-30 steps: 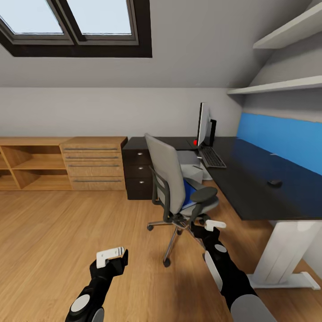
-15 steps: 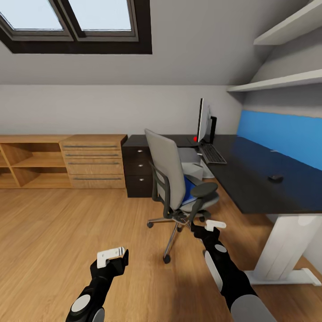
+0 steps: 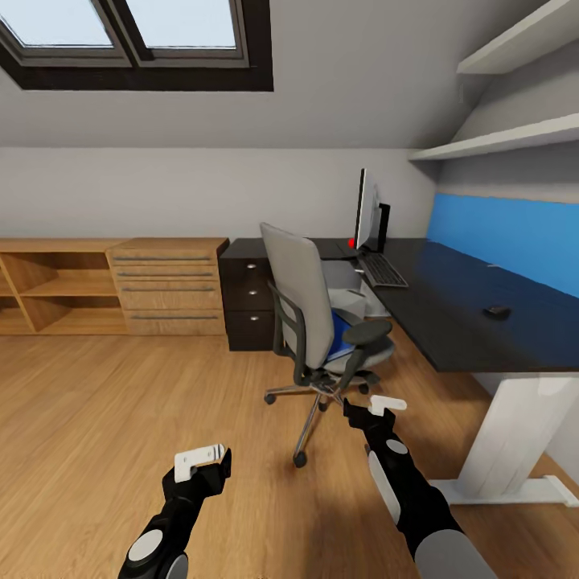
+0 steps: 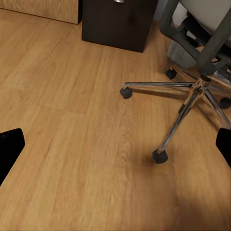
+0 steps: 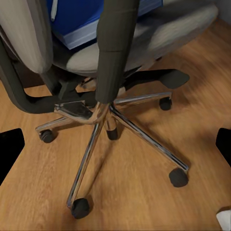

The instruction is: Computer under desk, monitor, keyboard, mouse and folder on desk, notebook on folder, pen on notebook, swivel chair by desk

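Closing on swivel chair (image 3: 322, 330) — both claws, left (image 3: 199, 460) and right (image 3: 386, 404), open and empty; best approach: seat's right side, reaching folder (image 3: 342, 336) over armrest.

Folder (image 3: 342, 338) half-hidden behind chair backrest (image 3: 301, 301)

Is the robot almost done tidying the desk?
Not yet. The monitor, keyboard and mouse already sit on the desk. Both grippers, left and right, are open and empty. The blue folder still lies on the swivel chair.
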### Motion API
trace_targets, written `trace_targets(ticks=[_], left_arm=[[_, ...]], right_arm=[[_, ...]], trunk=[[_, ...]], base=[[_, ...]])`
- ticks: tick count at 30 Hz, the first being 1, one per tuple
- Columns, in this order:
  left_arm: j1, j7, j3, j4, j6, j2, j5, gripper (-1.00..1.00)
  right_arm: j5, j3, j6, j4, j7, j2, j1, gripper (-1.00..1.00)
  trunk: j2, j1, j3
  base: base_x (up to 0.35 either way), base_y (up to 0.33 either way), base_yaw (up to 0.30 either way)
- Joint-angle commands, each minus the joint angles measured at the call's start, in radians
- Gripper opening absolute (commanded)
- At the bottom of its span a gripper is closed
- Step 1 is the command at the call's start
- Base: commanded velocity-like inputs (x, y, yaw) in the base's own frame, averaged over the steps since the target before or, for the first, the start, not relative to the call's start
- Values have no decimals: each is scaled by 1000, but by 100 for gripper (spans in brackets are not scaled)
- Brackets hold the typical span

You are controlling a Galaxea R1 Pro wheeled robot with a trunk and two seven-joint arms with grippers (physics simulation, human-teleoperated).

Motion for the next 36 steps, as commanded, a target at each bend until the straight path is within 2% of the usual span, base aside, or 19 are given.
trace_targets(ticks=[1, 23, 36], left_arm=[[0, 8, -1, -2, 3, 0, 10, 100], [0, 8, -1, -2, 3, 0, 10, 100], [0, 8, 0, 0, 6, 4, 10, 100]], right_arm=[[-9, 0, 4, -2, -2, 0, 0, 100], [-9, 0, 4, -3, -2, 0, 0, 100], [-9, -5, -15, 20, -2, 0, 0, 100]], trunk=[[-8, 4, -4], [-162, 88, -73], [-162, 89, -77]], base=[[0, 0, 0], [0, 0, 0], [0, 0, 0]])
